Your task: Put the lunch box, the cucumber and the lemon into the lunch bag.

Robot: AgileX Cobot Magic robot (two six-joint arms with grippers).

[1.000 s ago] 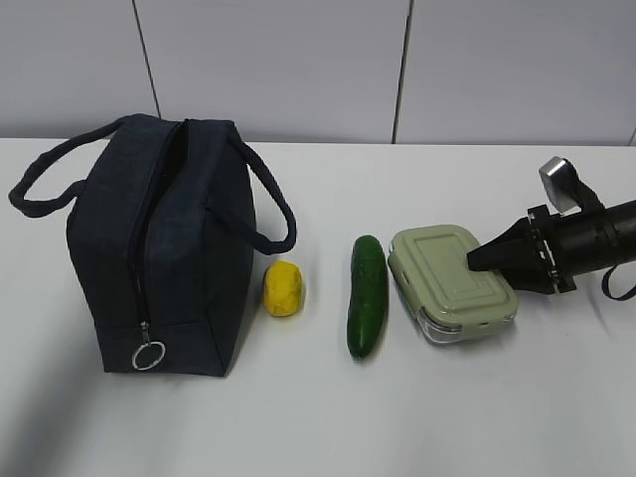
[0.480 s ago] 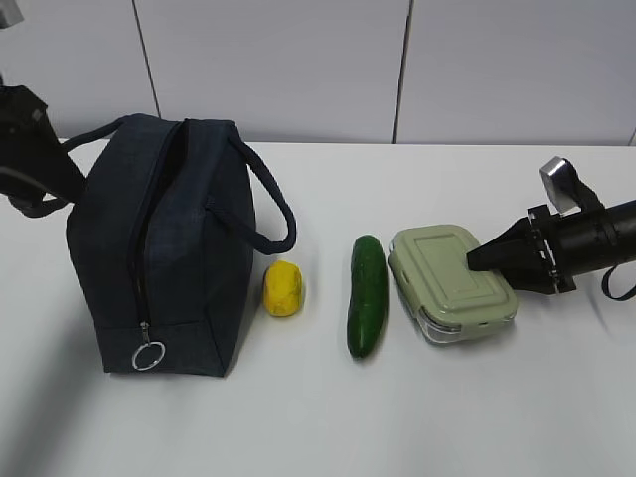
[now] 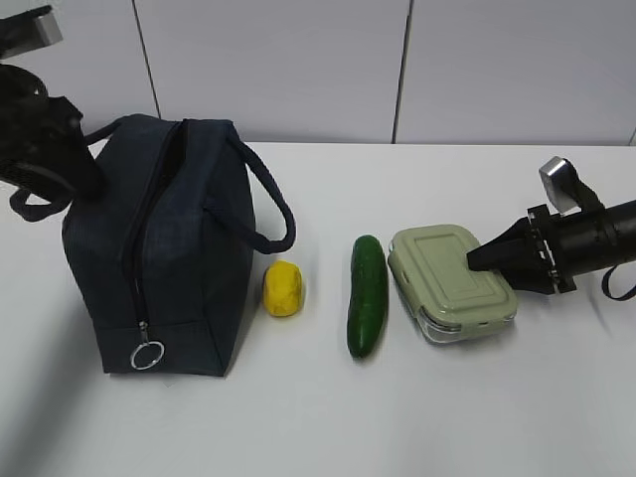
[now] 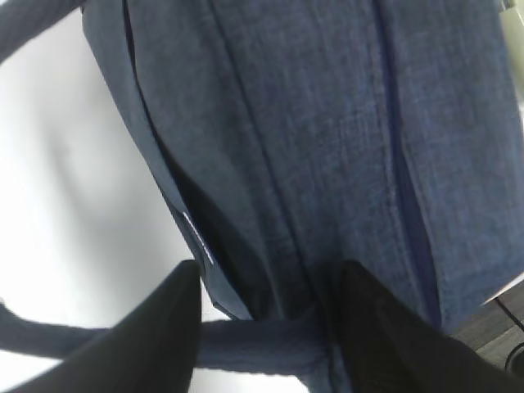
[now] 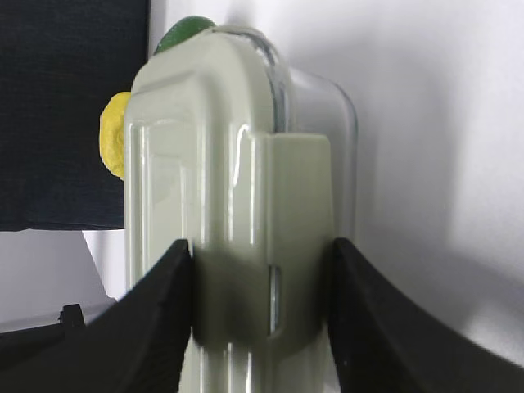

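Exterior view gives us the whole layout, so we start with the biggest item: the lunch bag (image 3: 164, 248) stands upright on the left of the white table (image 3: 328, 417), its zipper looking open, ring pull (image 3: 149, 355) hanging at the front. We judge it soft and floppy; its walls can sag while unzipped, so a handle or the top edge is the sensible hold. The left gripper (image 3: 62, 164) sits at the bag's rear left, by the far handle (image 3: 45, 184).

To the right lies the lunch box (image 3: 452, 281), sage lid up, on the table. It looks rigid and light, with smooth plastic that could slip, so a squeeze across its short width over the clip seems best. The right gripper (image 3: 487, 256) is at the box's right end. The cucumber (image 3: 366, 295) lies just beside the box, firm and smooth, and is best taken mid-length. The lemon (image 3: 283, 287) rests near the bag's front corner, small and round, so it may roll.

What the exterior misses, the wrist cameras supply. In the right wrist view the fingers (image 5: 151, 319) press both sides of the box with no gap, so the claw is clamped on it. In the left wrist view the open fingers (image 4: 164, 327) straddle the handle strap (image 4: 246, 344); they are apart and we see no grip yet.
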